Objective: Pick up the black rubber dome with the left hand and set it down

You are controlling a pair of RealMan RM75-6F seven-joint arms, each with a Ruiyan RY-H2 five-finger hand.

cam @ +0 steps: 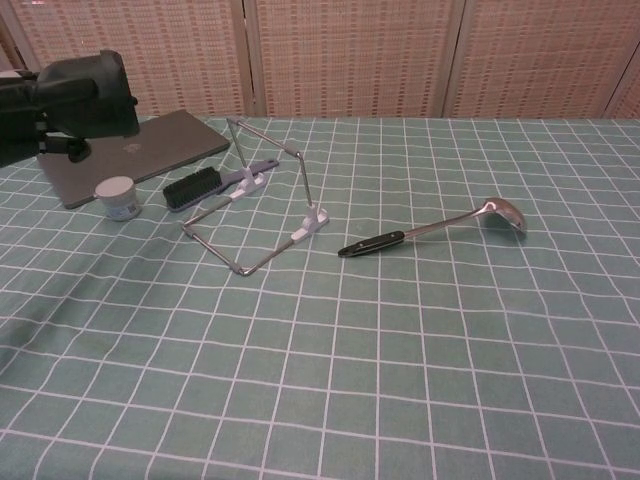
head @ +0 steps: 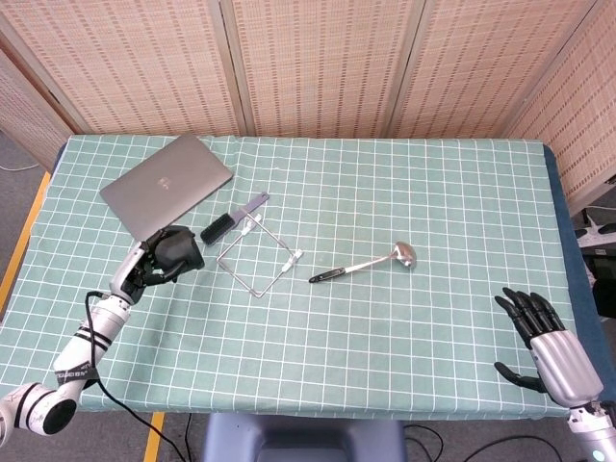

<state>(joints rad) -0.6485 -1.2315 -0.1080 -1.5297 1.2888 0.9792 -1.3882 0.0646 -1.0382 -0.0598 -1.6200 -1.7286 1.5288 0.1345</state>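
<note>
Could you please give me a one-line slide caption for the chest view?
Left hand holds the black rubber dome aloft above the laptop.

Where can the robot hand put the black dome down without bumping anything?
The left robot hand holds the black rubber dome up over the crowded corner: laptop, small white jar, brush and wire stand. Bare cloth lies along the table's near edge, in front of the wire stand and ladle, and along the far edge beyond the ladle.

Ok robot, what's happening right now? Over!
Left hand holds black rubber dome, lifted off table. Right hand open, idle. Small white jar, laptop and brush sit below the dome.
</note>
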